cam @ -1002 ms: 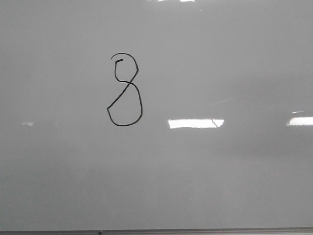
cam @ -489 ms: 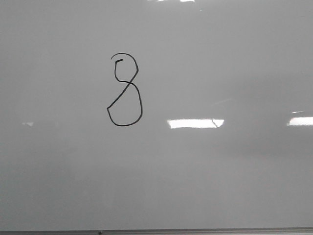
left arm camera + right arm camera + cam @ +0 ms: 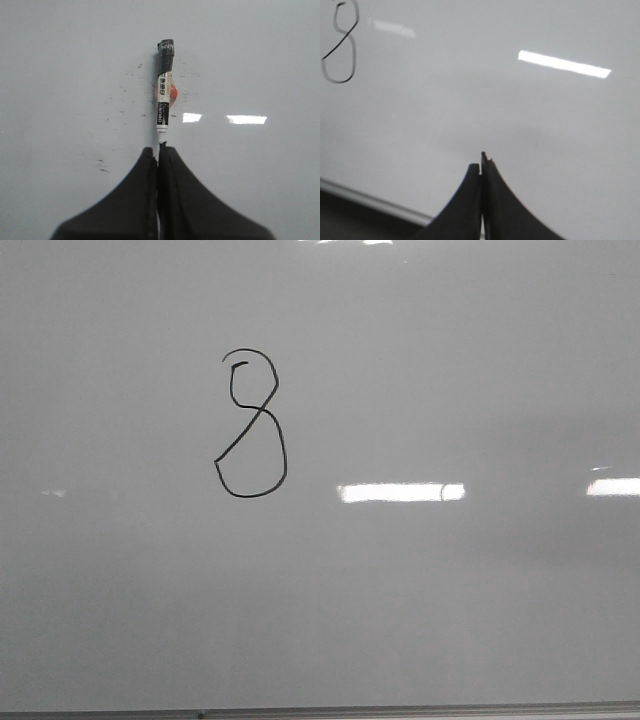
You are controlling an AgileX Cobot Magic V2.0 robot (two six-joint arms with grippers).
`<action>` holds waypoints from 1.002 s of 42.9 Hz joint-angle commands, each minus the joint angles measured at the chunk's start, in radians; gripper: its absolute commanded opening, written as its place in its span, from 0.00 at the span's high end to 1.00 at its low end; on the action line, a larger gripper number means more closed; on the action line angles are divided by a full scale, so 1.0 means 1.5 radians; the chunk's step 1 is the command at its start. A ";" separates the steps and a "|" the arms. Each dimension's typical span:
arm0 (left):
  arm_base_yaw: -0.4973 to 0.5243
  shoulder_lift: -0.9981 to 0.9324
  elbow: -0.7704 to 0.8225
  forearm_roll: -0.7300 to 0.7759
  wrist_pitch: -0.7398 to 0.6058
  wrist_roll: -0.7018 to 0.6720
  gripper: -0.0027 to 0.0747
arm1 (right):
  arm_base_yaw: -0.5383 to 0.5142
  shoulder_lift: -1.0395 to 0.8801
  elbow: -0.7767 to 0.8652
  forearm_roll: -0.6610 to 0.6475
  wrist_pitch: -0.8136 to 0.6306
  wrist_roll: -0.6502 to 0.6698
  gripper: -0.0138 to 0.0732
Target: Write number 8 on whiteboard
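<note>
The number 8 [image 3: 258, 418] is a thin black lopsided line on the whiteboard [image 3: 450, 590], left of centre in the front view. Part of it also shows in the right wrist view [image 3: 340, 42]. No gripper appears in the front view. My left gripper [image 3: 159, 150] is shut on a white and black marker [image 3: 163, 95], which sticks out past the fingertips over the board, its black end away from the jaws. My right gripper [image 3: 481, 167] is shut and empty above the board, well away from the 8.
The board's dark edge strip runs along the near side [image 3: 300, 713] and shows in the right wrist view [image 3: 370, 200]. Small dark smudges [image 3: 102, 167] and a red spot [image 3: 174, 93] mark the board around the marker. Bright glare strips [image 3: 400, 492] lie right of the 8.
In the front view the 8 and the glare strips sit slightly further left than before. Nothing else has visibly changed.
</note>
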 commanded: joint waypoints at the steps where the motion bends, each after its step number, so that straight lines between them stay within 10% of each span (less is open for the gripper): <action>1: -0.001 -0.008 0.009 -0.006 -0.055 -0.006 0.99 | -0.051 -0.050 0.044 0.009 -0.119 -0.001 0.92; 43: -0.001 -0.008 0.009 -0.006 -0.055 -0.006 0.99 | -0.126 -0.163 0.163 0.041 -0.112 -0.001 0.92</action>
